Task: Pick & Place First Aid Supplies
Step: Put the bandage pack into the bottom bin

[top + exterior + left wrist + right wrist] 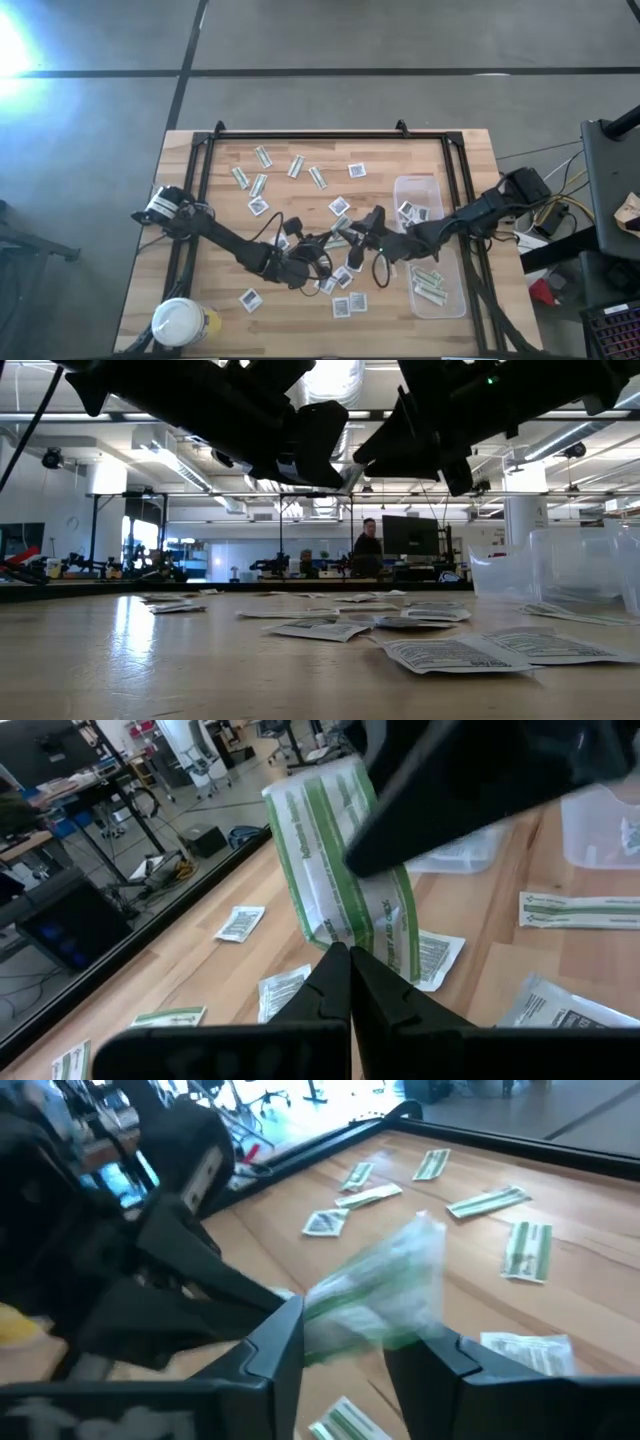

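Both arms meet above the table's middle. My left gripper [320, 240] [348, 952] is shut on one narrow green-and-white strip [340, 870] [340, 233] and holds it up in the air. My right gripper [358, 228] [345, 1342] is open, with its fingers on either side of the same strip's [385, 1295] other end. Whether they touch it I cannot tell. Other square white packets [340, 206] and green strips [262, 155] lie flat on the wooden table. My left gripper pinches the green-and-white strip at its lower end [338, 935] between its two fingertips. The strip is lifted clear of the table and stands up and away from the fingers, towards the right gripper.
Two clear plastic tubs stand at the table's right: one [418, 195] holds square packets, the other [437, 285] holds green strips. A white-lidded round jar [180, 322] sits at the near left corner. A black frame [300, 135] borders the table. People stand in the room beyond [368, 545].
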You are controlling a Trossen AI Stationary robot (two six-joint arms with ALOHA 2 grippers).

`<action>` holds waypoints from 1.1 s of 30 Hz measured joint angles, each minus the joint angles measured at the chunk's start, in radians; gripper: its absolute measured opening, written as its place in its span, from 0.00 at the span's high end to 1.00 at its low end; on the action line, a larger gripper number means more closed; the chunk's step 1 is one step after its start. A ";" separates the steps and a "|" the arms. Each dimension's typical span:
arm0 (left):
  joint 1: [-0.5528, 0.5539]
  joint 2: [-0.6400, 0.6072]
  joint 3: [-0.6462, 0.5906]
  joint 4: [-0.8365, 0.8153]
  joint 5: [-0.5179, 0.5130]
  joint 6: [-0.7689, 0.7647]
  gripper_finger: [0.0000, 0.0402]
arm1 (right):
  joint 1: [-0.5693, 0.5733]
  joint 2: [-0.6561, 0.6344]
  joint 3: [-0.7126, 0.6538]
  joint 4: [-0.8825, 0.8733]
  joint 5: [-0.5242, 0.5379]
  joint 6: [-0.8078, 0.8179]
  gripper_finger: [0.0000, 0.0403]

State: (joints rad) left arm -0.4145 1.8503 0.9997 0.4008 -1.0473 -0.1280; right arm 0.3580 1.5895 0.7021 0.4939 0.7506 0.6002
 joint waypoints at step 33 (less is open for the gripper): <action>0.001 -0.001 -0.003 -0.052 0.093 0.000 0.88 | -0.005 -0.004 0.009 -0.188 -0.047 -0.086 0.98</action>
State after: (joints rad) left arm -0.4133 1.8492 0.9965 0.3488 -0.9546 -0.1278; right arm 0.3533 1.5860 0.7109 0.3056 0.7040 0.5143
